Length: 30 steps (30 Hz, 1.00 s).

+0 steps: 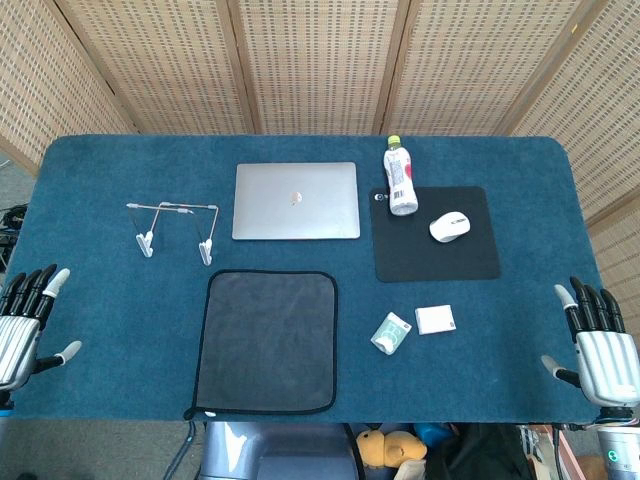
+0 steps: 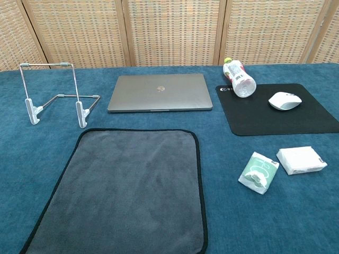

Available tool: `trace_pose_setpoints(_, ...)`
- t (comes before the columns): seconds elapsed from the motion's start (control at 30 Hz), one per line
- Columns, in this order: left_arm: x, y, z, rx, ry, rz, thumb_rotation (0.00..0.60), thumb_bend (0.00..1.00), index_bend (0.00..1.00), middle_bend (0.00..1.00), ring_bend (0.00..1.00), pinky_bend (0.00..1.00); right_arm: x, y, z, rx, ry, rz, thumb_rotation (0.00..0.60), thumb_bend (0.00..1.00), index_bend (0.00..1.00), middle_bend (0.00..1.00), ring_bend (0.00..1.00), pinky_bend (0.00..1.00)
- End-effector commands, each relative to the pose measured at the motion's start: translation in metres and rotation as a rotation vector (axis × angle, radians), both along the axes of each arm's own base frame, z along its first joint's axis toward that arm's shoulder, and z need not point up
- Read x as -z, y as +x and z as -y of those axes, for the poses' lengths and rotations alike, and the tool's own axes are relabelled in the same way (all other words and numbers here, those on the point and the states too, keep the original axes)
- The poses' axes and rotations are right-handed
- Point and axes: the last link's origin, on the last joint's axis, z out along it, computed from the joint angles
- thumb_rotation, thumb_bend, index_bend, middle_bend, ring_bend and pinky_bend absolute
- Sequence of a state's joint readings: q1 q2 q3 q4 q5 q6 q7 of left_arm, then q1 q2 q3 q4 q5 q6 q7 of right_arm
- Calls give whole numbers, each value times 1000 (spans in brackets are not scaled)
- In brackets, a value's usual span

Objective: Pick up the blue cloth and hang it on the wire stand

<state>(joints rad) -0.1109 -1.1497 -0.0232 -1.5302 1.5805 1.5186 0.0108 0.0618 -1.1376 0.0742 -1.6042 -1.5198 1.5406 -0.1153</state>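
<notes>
The cloth point(image 1: 268, 340) point(image 2: 130, 193) lies flat on the table's near middle; it looks grey-blue with a black border. The wire stand point(image 1: 175, 228) point(image 2: 53, 95) stands upright behind the cloth's left corner, silver with white feet. My left hand point(image 1: 25, 320) hovers at the table's left edge, fingers apart, holding nothing. My right hand point(image 1: 598, 345) is at the right edge, fingers also apart and holding nothing. Both hands are far from the cloth. Neither hand shows in the chest view.
A closed silver laptop point(image 1: 296, 200) point(image 2: 157, 92) lies behind the cloth. To the right is a black mouse pad point(image 1: 435, 235) point(image 2: 275, 114) with a white mouse point(image 1: 449, 226) point(image 2: 284, 100) and a lying bottle point(image 1: 400, 176) point(image 2: 238, 79). A green packet point(image 1: 391, 332) point(image 2: 258, 172) and a white box point(image 1: 435, 319) point(image 2: 301, 160) lie nearer.
</notes>
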Motion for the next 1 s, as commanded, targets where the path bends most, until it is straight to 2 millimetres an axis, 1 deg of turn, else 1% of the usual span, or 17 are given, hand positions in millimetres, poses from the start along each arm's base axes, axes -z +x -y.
trace_pose_setpoints(0.03,1,0,0,-3,-7,-1,600,181,0,0,0,0,0,0,0,1,-3,-3,600,0,0,0,0,0)
trace_pose_setpoints(0.23,4,1,-1,-7,-26,0,600,180,0,0,0,0,1,-1,1,8,-2,2,600,0,0,0,0,0)
trace_pose_setpoints(0.4,13,8,-8,53,-85,3,600,183,0,0,0,0,0,-2,3,16,-1,1,600,0,0,0,0,0)
trace_pose_setpoints(0.47,22,13,-17,116,-134,-3,600,185,0,0,0,0,-1,-4,4,30,-3,-3,600,0,0,0,0,0)
trace_pose_setpoints(0.5,33,16,-24,182,-199,-36,600,188,0,0,0,0,-2,-6,5,41,-4,-3,600,0,0,0,0,0)
trace_pose_setpoints(0.6,51,21,-39,362,-301,-110,600,211,10,0,0,0,-2,-8,10,57,-11,-2,600,0,0,0,0,0)
trace_pose_setpoints(0.7,59,22,-47,453,-328,-131,600,227,103,0,0,0,-3,-9,12,66,-16,-1,600,0,0,0,0,0)
trace_pose_setpoints(0.77,75,23,-59,548,-393,-142,600,232,161,0,0,0,-5,-11,14,80,-28,4,600,0,0,0,0,0)
trace_pose_setpoints(0.87,88,18,-71,600,-439,-147,600,237,219,0,0,0,-6,-12,17,96,-35,4,600,0,0,0,0,0)
trace_pose_setpoints(1.0,102,12,-80,639,-489,-170,600,239,299,0,0,0,-6,-15,20,116,-38,-1,600,0,0,0,0,0)
